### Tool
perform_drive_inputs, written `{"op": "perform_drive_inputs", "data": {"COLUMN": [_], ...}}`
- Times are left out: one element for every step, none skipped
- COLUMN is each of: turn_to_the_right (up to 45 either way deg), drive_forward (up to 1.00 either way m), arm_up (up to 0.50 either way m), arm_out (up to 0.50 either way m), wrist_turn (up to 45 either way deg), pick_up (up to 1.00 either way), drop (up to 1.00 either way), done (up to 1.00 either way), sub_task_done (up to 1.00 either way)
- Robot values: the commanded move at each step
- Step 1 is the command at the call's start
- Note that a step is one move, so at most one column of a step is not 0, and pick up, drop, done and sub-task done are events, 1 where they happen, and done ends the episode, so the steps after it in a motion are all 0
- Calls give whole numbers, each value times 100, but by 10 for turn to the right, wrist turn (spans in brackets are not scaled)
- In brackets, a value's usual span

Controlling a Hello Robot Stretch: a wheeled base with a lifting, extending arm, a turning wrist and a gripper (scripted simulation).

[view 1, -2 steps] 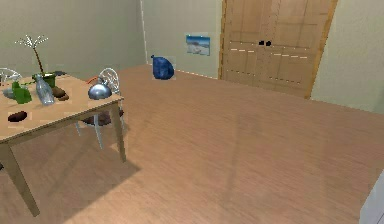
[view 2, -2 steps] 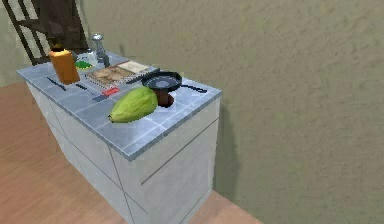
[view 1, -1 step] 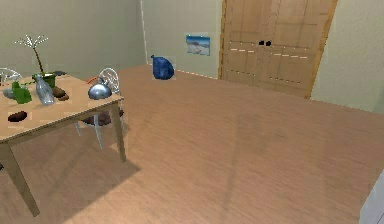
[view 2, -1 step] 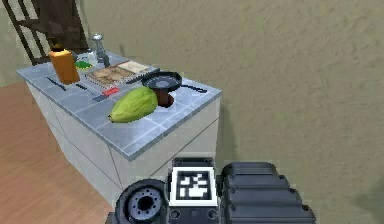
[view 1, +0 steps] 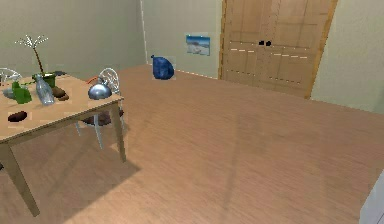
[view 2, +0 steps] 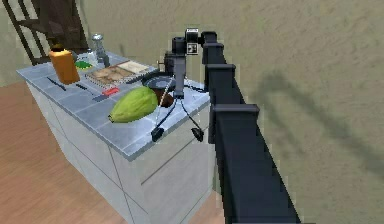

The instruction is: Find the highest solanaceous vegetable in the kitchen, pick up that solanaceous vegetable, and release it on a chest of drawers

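Although the arm [view 2: 235, 120] reached far out over the white-fronted table [view 2: 75, 140], I could not tell whether the pincer [view 2: 178, 132] had hold of anything, because the tabletop and its clutter lay directly behind its far end. How its jaws stood could not be told either.

Just left of the pincer, near the table's near right corner, lay a green oval thing [view 2: 135, 104]. It was possibly the vegetable the task wanted, though its shape alone did not settle that. It rested on its side on the tabletop, apart from the orange container [view 2: 64, 66] and the flat board [view 2: 120, 71] set farther back to the left. That placing probably explained the arm's long reach, which brought the pincer down at that corner beside the green thing and not among the crowded far items.

Ahead, a wooden table [view 1: 60, 125] stood at the near left with bottles and a twiggy plant on it. A blue thing [view 1: 162, 68] sat on the floor by the far wall, and double doors [view 1: 272, 45] stood far right. The grasp looked the step in hand, with carrying and release not yet done.
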Motion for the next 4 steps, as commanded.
{"op": "perform_drive_inputs", "data": {"turn_to_the_right": [0, 0, 0, 0], "drive_forward": [0, 0, 0, 0], "arm_up": [0, 0, 0, 0], "arm_out": [0, 0, 0, 0], "wrist_turn": [450, 450, 450, 210], "pick_up": [0, 0, 0, 0], "drop": [0, 0, 0, 0], "done": [0, 0, 0, 0], "sub_task_done": [0, 0, 0, 0]}}
